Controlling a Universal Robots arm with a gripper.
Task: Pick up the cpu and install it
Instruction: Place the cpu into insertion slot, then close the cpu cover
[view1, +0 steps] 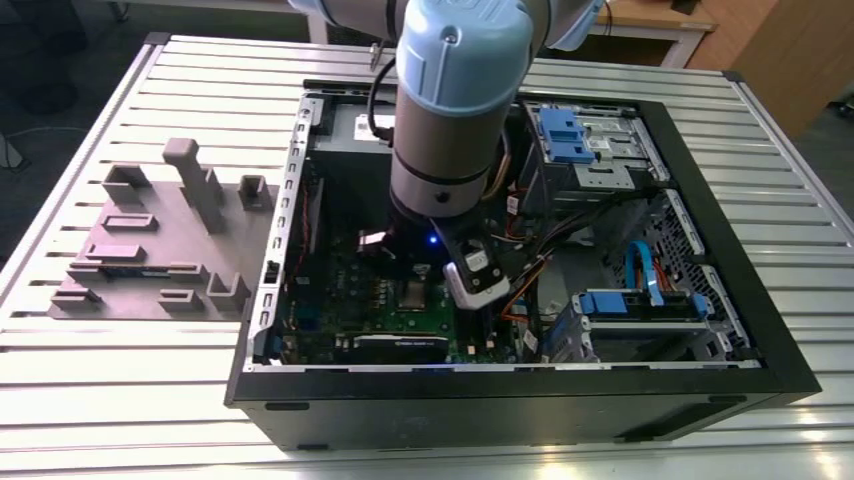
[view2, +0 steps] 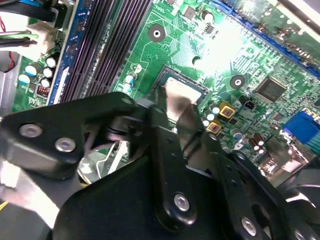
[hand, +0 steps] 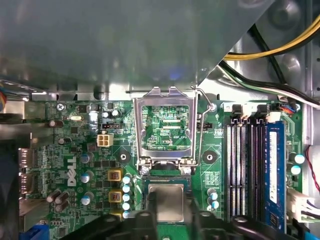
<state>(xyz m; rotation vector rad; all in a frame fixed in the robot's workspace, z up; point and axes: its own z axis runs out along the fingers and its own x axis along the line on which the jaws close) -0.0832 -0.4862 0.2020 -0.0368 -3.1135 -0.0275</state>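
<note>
Both wrist views: cpu (hand: 166, 202) at the gripper (view2: 173, 113), grasp unclear; first wrist view: lifted socket frame (hand: 165, 95).

A pale surface (view1: 107, 385) of ribbed metal slats spreads across the exterior view, and bright light glares off its slats at 6 o'clock. Beyond it, at 1 o'clock, stand a light wooden desk (view1: 654, 20) and a brown wooden cabinet (view1: 787, 50). Dark floor (view1: 100, 60) lies at 10 o'clock.
</note>
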